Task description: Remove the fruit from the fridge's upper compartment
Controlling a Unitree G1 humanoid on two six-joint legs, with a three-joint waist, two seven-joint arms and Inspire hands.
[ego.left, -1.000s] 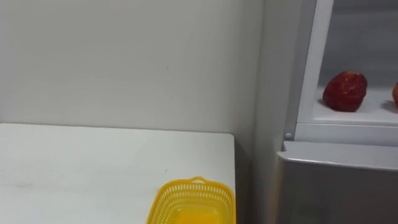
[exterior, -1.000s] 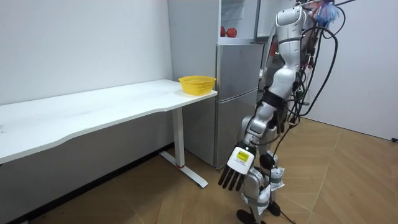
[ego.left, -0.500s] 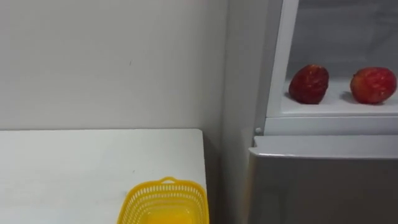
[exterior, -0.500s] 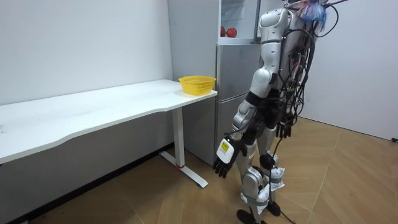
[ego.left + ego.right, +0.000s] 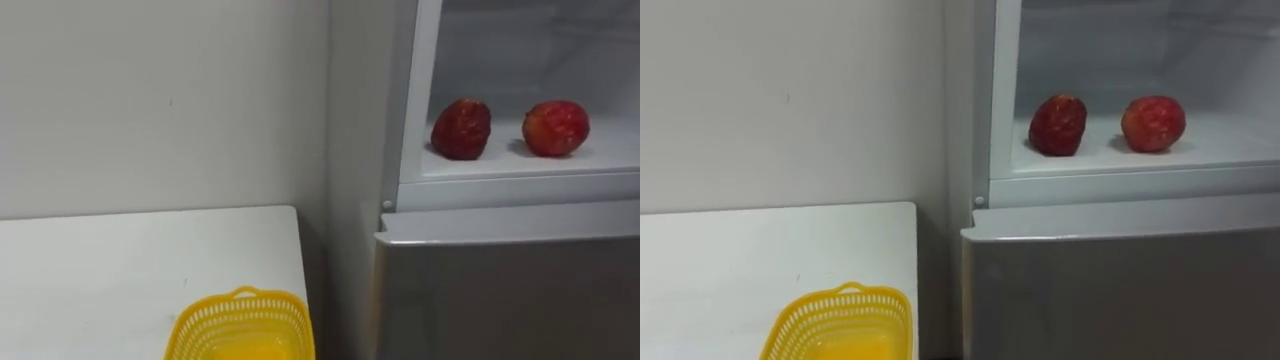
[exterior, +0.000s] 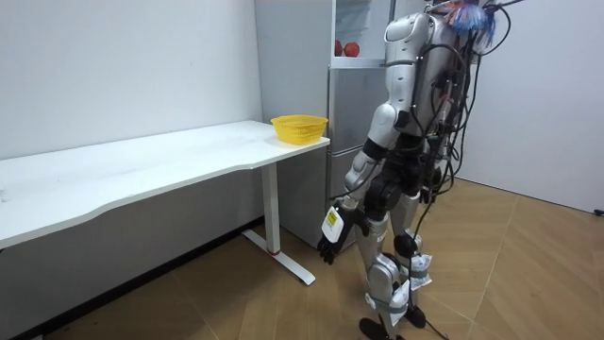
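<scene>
**Squared up to the open upper fridge, hands low**

I've got the upper fridge compartment [image 5: 520, 40] open in front of me, with the task's things sitting on its white shelf [image 5: 520, 162]: the left red fruit [image 5: 461, 129] and the right red fruit [image 5: 555, 128], near each other but apart. My left hand [image 6: 330, 241] hangs down beside the leg with its fingers loose and straight, holding nothing. Both fruits are far above it and ahead. My right hand [image 6: 427, 195] is tucked against the body on the room view's right, and it is open.

My call is that the reach hasn't begun. To do it well, I'd raise the hand above the closed lower door [image 5: 500, 290] and clear the shelf lip. Then I'd go in level and close round one fruit from the side, so it isn't knocked into its neighbour. These round fruits will likely roll if nudged.

The count is two red fruits and one yellow basket [image 5: 240, 297]. The basket sits on the counter [image 5: 120, 270], at the end nearest the fridge, up and off to the side of my left hand. It looks the likely drop-off.
</scene>
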